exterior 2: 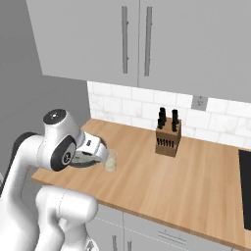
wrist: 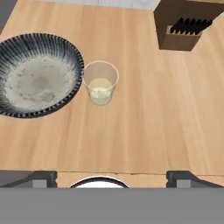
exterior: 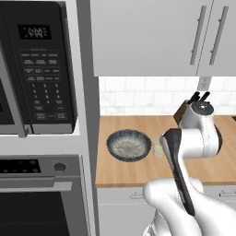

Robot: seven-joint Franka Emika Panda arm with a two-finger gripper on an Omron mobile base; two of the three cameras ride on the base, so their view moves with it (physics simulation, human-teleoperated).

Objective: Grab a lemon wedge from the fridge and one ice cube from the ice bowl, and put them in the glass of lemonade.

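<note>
The ice bowl [wrist: 37, 74], wide and shallow with a dark speckled rim and a pale inside, sits on the wooden counter. Just to its right stands the glass of lemonade [wrist: 100, 83], clear, with pale yellow liquid low in it. My gripper [wrist: 111, 178] hovers above the counter's near side, open, with nothing between its fingertips [wrist: 41, 177]. From the left base view the ice bowl [exterior: 129, 145] is plain and the glass [exterior: 158, 150] is partly hidden by my arm. In the right base view the glass [exterior 2: 111, 161] stands beside my arm. The fridge and the lemon wedge are out of view.
A brown knife block [wrist: 186, 24] stands at the back of the counter [exterior 2: 162, 181], against the tiled wall. A black microwave [exterior: 37, 69] and oven [exterior: 37, 193] column borders the counter on the left. Grey wall cabinets [exterior 2: 132, 39] hang above. A dark cooktop edge [exterior 2: 245, 181] lies far right.
</note>
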